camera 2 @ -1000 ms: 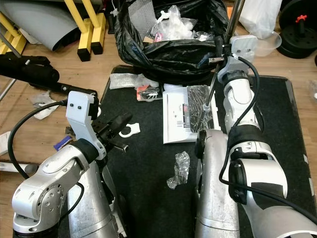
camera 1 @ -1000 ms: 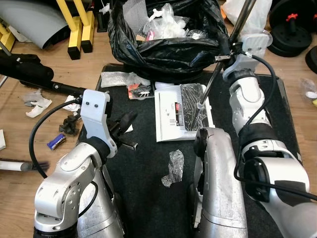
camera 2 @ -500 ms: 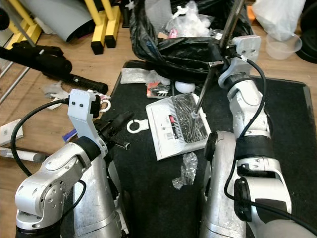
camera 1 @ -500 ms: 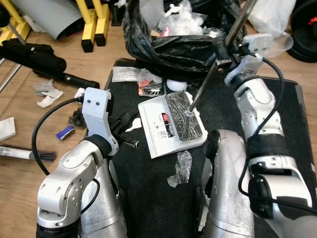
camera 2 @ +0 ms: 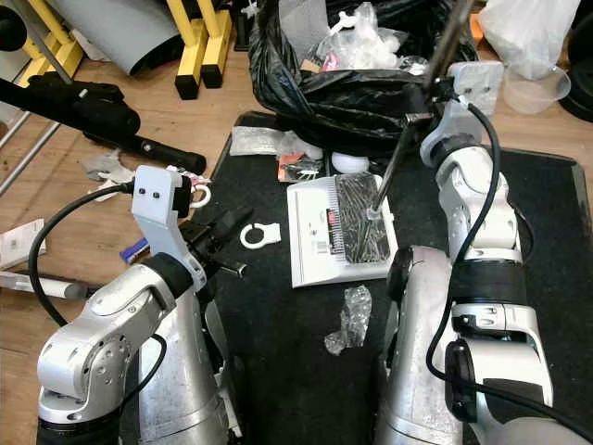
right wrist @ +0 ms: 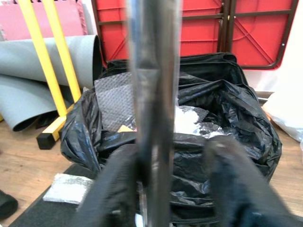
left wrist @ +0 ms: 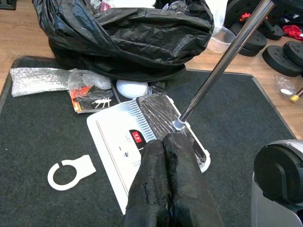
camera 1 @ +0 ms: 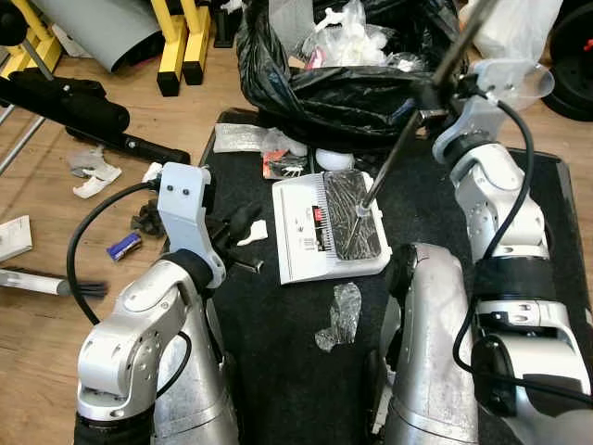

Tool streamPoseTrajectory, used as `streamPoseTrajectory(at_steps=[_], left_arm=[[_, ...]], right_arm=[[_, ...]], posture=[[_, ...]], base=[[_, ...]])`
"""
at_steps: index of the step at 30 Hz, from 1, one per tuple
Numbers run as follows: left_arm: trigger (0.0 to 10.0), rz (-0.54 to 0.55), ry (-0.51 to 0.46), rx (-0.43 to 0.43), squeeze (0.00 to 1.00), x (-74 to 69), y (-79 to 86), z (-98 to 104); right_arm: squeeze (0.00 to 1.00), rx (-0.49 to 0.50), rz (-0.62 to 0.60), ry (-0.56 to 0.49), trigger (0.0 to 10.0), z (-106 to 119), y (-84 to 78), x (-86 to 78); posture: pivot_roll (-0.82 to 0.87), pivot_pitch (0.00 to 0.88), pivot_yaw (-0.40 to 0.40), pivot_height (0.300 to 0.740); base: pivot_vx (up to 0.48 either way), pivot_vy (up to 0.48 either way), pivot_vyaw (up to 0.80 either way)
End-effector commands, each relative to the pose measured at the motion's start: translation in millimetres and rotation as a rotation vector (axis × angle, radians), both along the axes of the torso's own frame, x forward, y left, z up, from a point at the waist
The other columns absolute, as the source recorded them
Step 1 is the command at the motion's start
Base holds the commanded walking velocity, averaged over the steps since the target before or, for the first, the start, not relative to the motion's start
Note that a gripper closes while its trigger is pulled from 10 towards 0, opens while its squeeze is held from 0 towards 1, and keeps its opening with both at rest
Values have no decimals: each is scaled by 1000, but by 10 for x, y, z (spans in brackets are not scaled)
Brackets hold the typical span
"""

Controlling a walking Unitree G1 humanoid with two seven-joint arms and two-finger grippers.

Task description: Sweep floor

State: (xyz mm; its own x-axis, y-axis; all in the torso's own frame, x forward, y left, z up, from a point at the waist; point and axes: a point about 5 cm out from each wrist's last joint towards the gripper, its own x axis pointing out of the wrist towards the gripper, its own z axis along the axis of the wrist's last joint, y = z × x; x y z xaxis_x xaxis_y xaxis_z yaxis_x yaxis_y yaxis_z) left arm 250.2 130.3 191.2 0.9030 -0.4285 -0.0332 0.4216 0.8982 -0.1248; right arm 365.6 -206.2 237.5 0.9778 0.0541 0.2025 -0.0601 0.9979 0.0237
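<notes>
right gripper (camera 2: 428,93) is open around the dustpan's metal handle (camera 2: 394,158), left gripper (left wrist: 166,142) pinched together, idle

Home gym: weight plates (left wrist: 283,56), mats (right wrist: 45,85).

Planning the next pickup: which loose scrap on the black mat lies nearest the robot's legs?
The crumpled clear plastic wrapper, alone below the white dustpan; the other scraps lie farther up the mat.

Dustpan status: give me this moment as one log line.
right gripper: open around dustpan handle | dustpan: flat on black mat, before trash bag | left gripper: shut, empty
</notes>
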Motion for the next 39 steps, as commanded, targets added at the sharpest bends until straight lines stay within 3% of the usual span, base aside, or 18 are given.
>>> streamPoseTrajectory(at_steps=[1, 10, 11, 12, 16, 19, 21, 26, 29, 34, 39], left_arm=[[10000, 16, 17, 5, 0, -3, -7, -46], [10000, 26, 5, -5, 0, 68, -10, -46], [10000, 31, 2, -9, 0, 99, -2, -49], [10000, 40, -4, -9, 0, 145, 14, -52], [10000, 46, -8, -8, 0, 174, 25, -53], [10000, 136, -31, -18, 0, 422, 225, -49], [10000, 164, -36, -15, 0, 484, 289, -50], [10000, 231, -36, -14, 0, 604, 433, -84], [10000, 332, 2, -37, 0, 733, 625, -207], [10000, 341, 3, -36, 0, 749, 624, -230], [10000, 291, -4, -37, 0, 713, 387, -323]], right_arm=[[1000, -1, 1, 44, 10000, -108, -3, -49], [1000, -28, 18, 97, 10000, -321, -141, -274], [122, -19, 49, 105, 10000, -402, -152, -362], [0, -9, 102, 110, 10000, -497, -169, -479], [0, -1, 137, 112, 10000, -555, -177, -559], [0, 44, 67, 177, 10000, -896, -376, -907], [0, 62, 48, 188, 10000, -958, -412, -977], [0, 63, 45, 212, 10000, -1038, -397, -1040], [0, 84, 61, 199, 10000, -1059, -304, -1017], [0, 100, 73, 187, 10000, -1049, -274, -996], [0, 118, 137, 144, 10000, -975, -69, -977]], posture=[[105, 184, -8, 300], [80, 160, -4, 300], [64, 147, -2, 300], [53, 135, 1, 300], [53, 135, 1, 300], [9, 70, 14, 315], [6, 65, 15, 320], [-1, 30, 15, 330], [-3, 0, 13, 345], [-1, 0, 11, 355], [-2, 0, 18, 375]], base=[[0, 0, 0], [0, 0, 0], [0, 0, 0], [0, 0, 0], [0, 0, 0], [0, 0, 0], [0, 0, 0], [0, 0, 0], [0, 0, 0], [0, 0, 0], [0, 0, 0]])
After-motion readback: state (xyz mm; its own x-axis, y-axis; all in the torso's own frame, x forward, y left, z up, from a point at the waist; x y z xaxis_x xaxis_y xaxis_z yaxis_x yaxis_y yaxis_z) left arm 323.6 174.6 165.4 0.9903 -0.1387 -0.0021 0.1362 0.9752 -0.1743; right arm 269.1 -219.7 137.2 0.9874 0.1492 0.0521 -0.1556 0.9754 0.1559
